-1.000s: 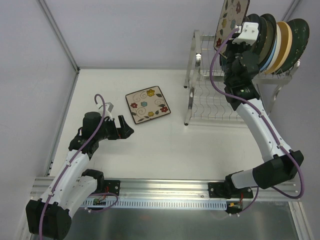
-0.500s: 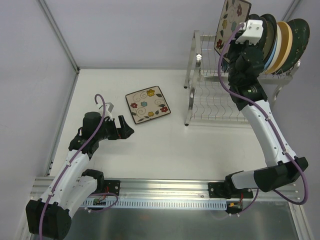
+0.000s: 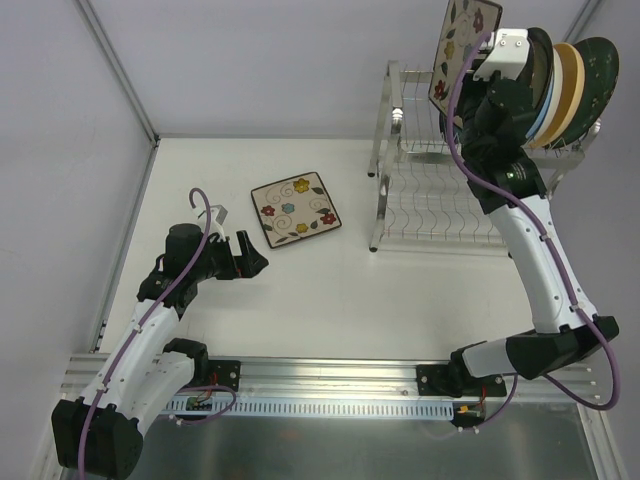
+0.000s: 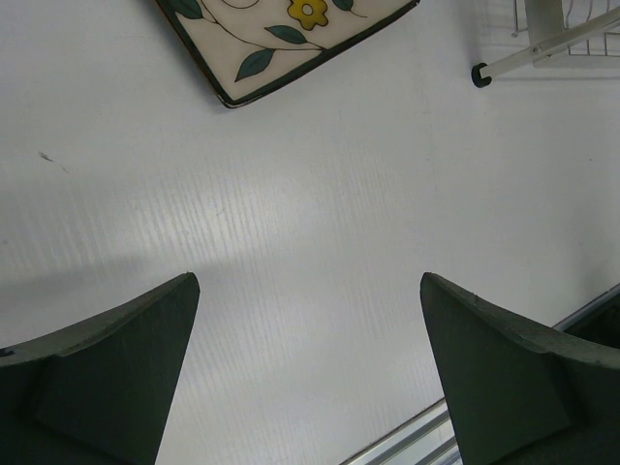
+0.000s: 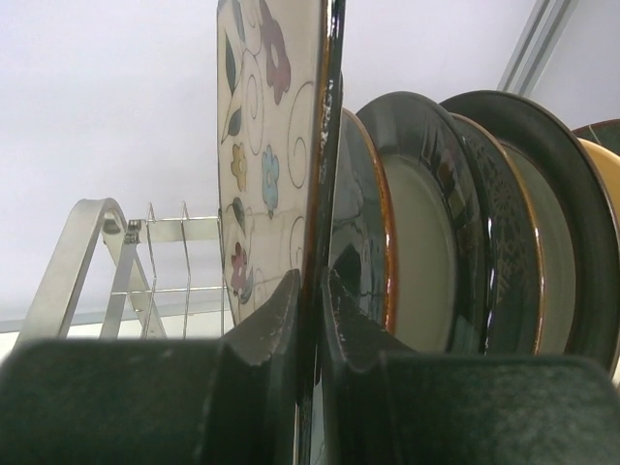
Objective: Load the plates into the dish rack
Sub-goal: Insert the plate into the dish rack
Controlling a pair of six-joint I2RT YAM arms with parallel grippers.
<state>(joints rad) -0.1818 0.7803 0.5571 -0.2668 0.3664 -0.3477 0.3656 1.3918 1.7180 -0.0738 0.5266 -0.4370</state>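
Note:
My right gripper [image 5: 315, 291] is shut on the near side edge of a square cream floral plate [image 5: 266, 145], held upright on edge. Seen from above, this plate [image 3: 465, 45] stands over the upper shelf of the silver wire dish rack [image 3: 420, 205], just left of several round plates [image 3: 565, 80] standing in a row. The nearest round one, dark with a brown rim [image 5: 373, 223], is right beside the held plate. A second square floral plate [image 3: 294, 208] lies flat on the table. My left gripper [image 3: 255, 262] hovers open near its front left corner, with nothing between the jaws [image 4: 310, 281].
The rack's tubular frame [image 5: 77, 262] and wire slots rise left of the held plate. One black rack foot [image 4: 480, 75] rests on the white table. Grey walls close in the table at the left and the back.
My right wrist has swung slightly to the right, with the held square plate still beside the row of round plates. The left arm has stayed still.

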